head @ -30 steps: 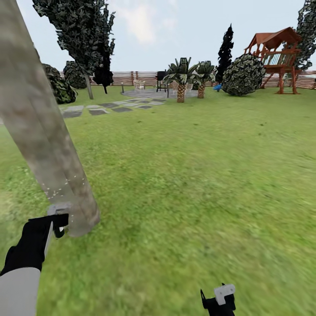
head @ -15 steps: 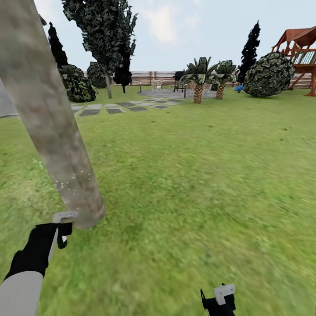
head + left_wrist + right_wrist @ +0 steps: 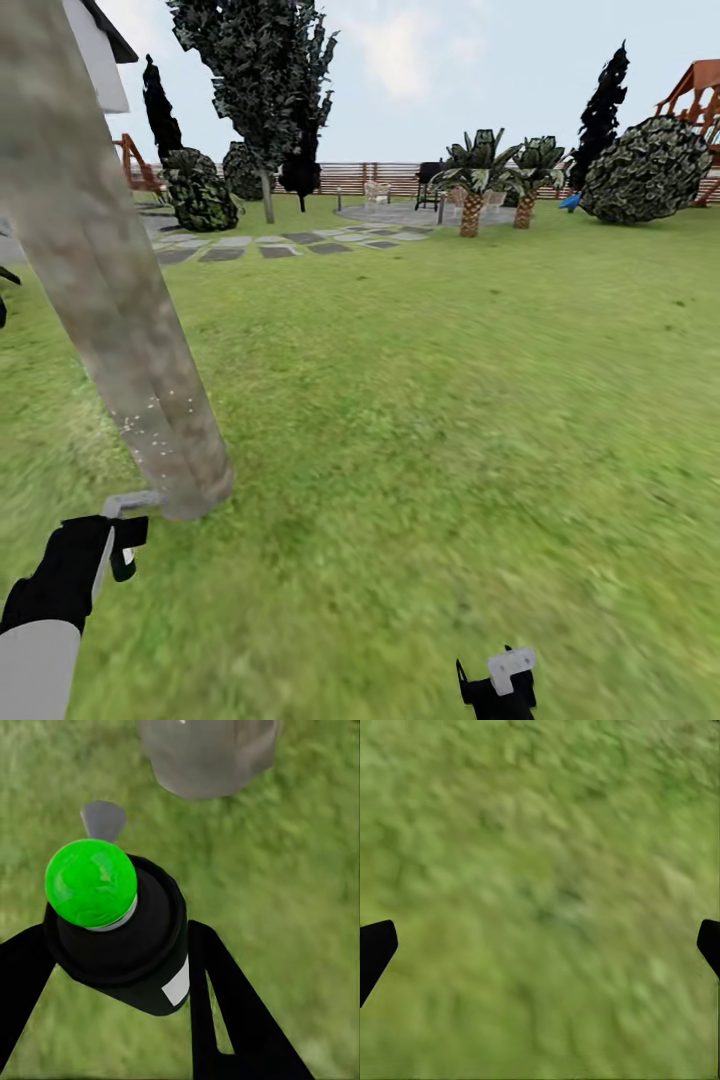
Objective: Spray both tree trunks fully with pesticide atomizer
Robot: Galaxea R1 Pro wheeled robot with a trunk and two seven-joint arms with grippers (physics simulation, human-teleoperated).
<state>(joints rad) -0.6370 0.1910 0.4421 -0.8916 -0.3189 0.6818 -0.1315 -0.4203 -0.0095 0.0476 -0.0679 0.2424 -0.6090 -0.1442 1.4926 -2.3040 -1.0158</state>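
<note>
Farthest left, your left gripper [image 3: 118, 535] sits low over the lawn [image 3: 450, 400], just beside the foot of the near tree trunk [image 3: 110, 290]. In the left wrist view its black fingers [image 3: 240, 1020] are clamped on either side of the pesticide atomizer [image 3: 124, 930], a black canister with a bright green round cap and a small white label, so you are gripping it. A grey nozzle tab sticks out ahead of the cap toward the trunk base [image 3: 206, 754], which stands close in front.

The trunk leans across the left part of the head view, mottled grey-brown and beige, and fine white specks of pesticide [image 3: 150, 425] dot its lower stretch, just above the ground. Higher up, the bark looks bare of specks.

Moving right, the second tree [image 3: 262, 90] stands well away by the grey paving [image 3: 270, 245], in front of the brown slat fence [image 3: 390, 175]. Two short palms [image 3: 495, 185] and a round bush [image 3: 648, 170] lie farther right.

At the bottom right, your right gripper [image 3: 497, 688] hangs over plain grass; the right wrist view shows its two fingertips [image 3: 375, 949] spread wide apart, holding nothing.
</note>
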